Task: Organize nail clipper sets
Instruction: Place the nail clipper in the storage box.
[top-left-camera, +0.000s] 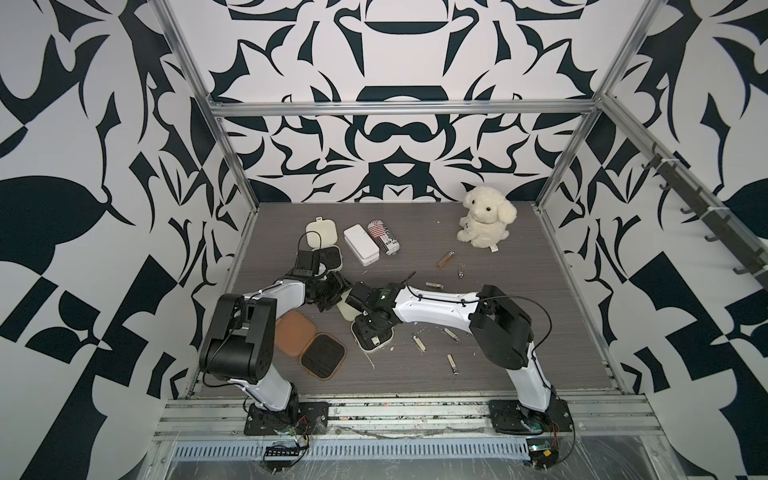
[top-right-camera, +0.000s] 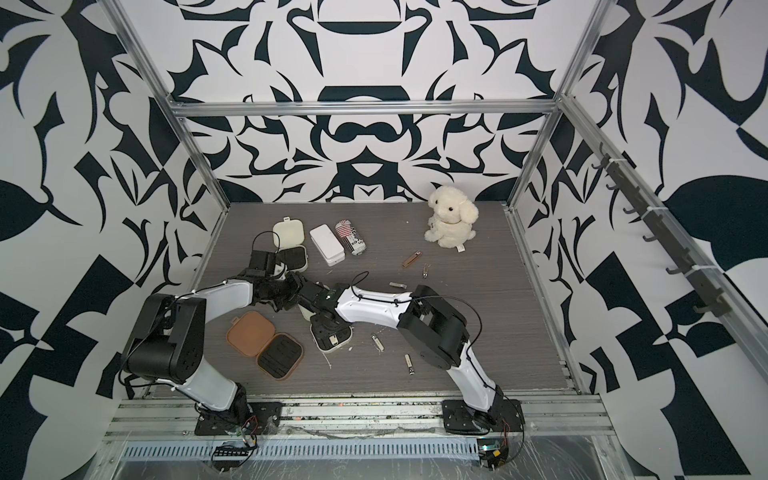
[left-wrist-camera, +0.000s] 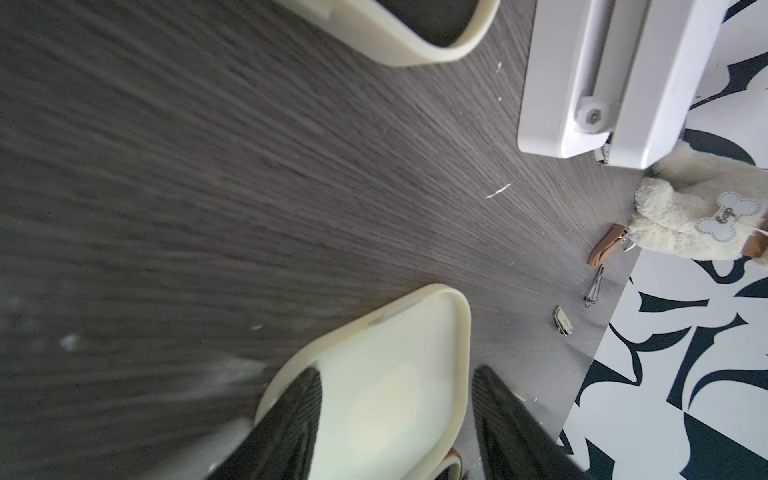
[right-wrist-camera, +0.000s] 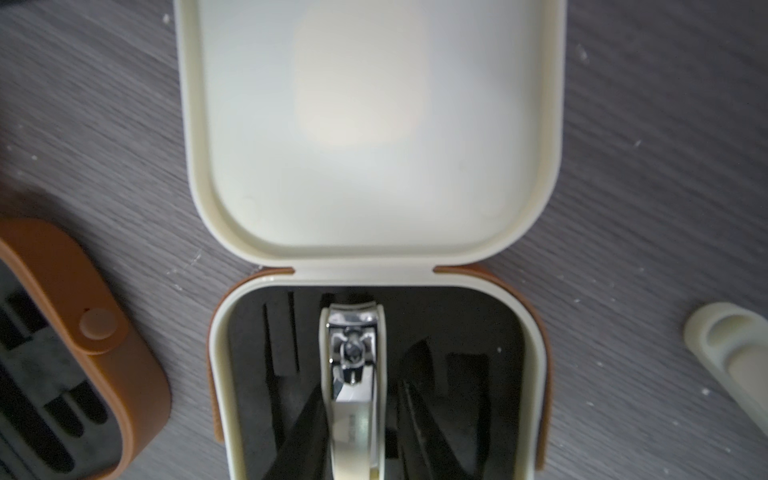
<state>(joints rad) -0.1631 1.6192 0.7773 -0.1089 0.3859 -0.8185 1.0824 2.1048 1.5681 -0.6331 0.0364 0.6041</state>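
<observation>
**A:** What lies nearest?

**B:** Right of centre, the front clipper (top-left-camera: 451, 363). Just beyond it are the clipper by the case (top-left-camera: 418, 341) and the clipper by the arm (top-left-camera: 452, 335). At near left the tan case (top-left-camera: 296, 333) lies open, black insert up.

**A:** And the case in the middle?

**B:** The near cream case (right-wrist-camera: 469, 328) lies open just right of the tan one, with its lid (right-wrist-camera: 374, 124) folded back toward the far left. The stowed clipper (right-wrist-camera: 353, 357) sits in its black insert.

**A:** The right gripper?

**B:** The right gripper (right-wrist-camera: 360, 388) hangs over that insert with its jaws spread, one finger on each side of the stowed clipper. A gap shows on one side, so it pinches nothing.

**A:** The left one?

**B:** The left gripper (left-wrist-camera: 397, 372) is at the lid, with a finger (left-wrist-camera: 291, 415) at each side edge. Whether they pinch the lid or only straddle it cannot be told.

**A:** Farther back?

**B:** Right of centre lie the far clipper (top-left-camera: 433, 285), a small metal tool (top-left-camera: 461, 272) and a brown clipper (top-left-camera: 444, 259). At far left the far cream case (top-left-camera: 321, 230) lies open. Just right of it are a white box (top-left-camera: 360, 245) and a striped can (top-left-camera: 384, 237). A plush dog (top-left-camera: 486, 218) sits at far right.
</observation>
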